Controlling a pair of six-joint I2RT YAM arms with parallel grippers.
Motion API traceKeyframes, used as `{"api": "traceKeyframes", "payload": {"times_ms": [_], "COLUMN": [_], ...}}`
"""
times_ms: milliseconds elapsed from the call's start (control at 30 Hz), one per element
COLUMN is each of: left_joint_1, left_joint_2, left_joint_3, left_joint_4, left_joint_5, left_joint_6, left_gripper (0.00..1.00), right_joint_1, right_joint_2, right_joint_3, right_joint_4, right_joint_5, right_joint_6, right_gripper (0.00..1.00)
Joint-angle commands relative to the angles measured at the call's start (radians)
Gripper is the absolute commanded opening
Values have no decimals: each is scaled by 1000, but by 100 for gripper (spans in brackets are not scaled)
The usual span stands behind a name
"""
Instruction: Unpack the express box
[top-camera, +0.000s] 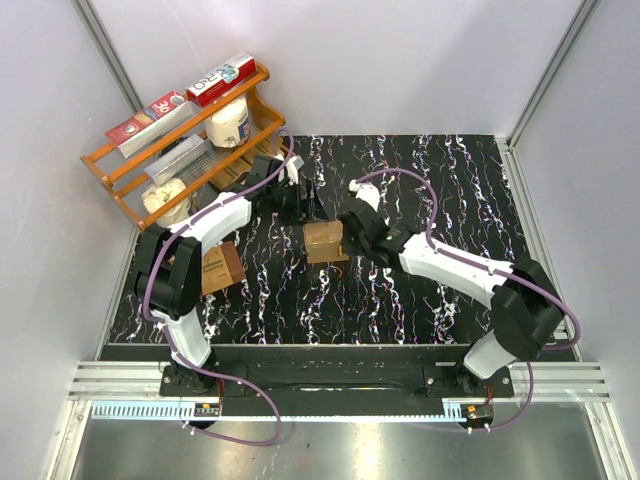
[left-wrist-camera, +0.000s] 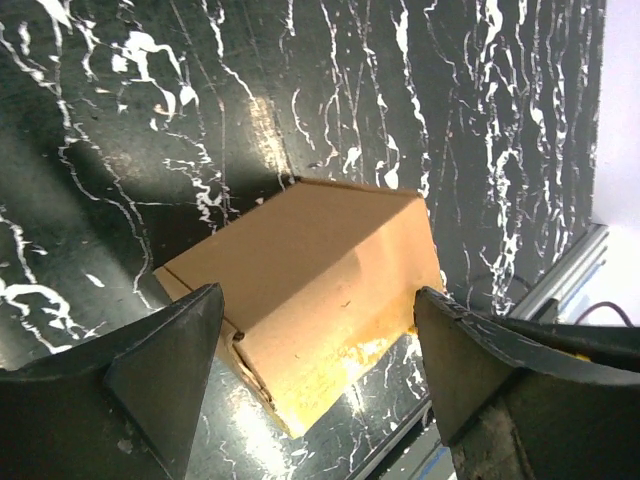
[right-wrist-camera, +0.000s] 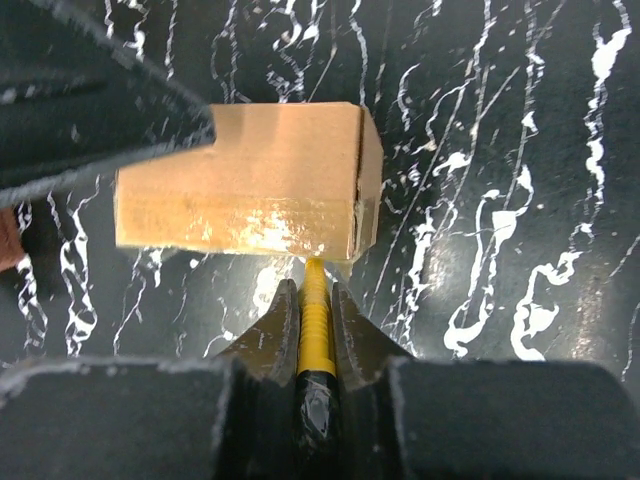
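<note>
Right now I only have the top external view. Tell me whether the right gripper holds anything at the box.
Observer: Yes. The right gripper is shut on a thin yellow tool, and the tool's tip is at the glossy taped edge of the express box.
Operator: Report the left gripper's jaws.
Observer: The left gripper is open and straddles the box. I cannot tell whether either pad touches the cardboard.
Operator: Check the flaps.
Observer: In the left wrist view, the seam at the end of the box nearest that camera looks closed, and no flap stands up.
</note>
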Motion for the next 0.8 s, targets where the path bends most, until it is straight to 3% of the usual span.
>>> {"api": "traceKeyframes", "payload": {"times_ms": [0,467,633,767], "left_joint_1": [5,-2,-4,-4], "left_joint_2": [9,-37,-72,-60], "left_joint_3": [-18,-166,-162,-107], "left_joint_4": [115,151,145,95], "left_joint_5": [118,163,145,128], "left_joint_6": [-53,-108,-106,-74], "left_gripper": [80,70,70,75], "right_joint_1": [-32,-95,-96,-96], "right_joint_2": [23,94,86,42], "right_joint_3": [67,127,127,101], "right_joint_4": [37,101,102,97], "right_joint_5": [103,25,-7,-47], "right_joint_6": [7,-128,-191,-240], "right_gripper": [0,0,0,0]}}
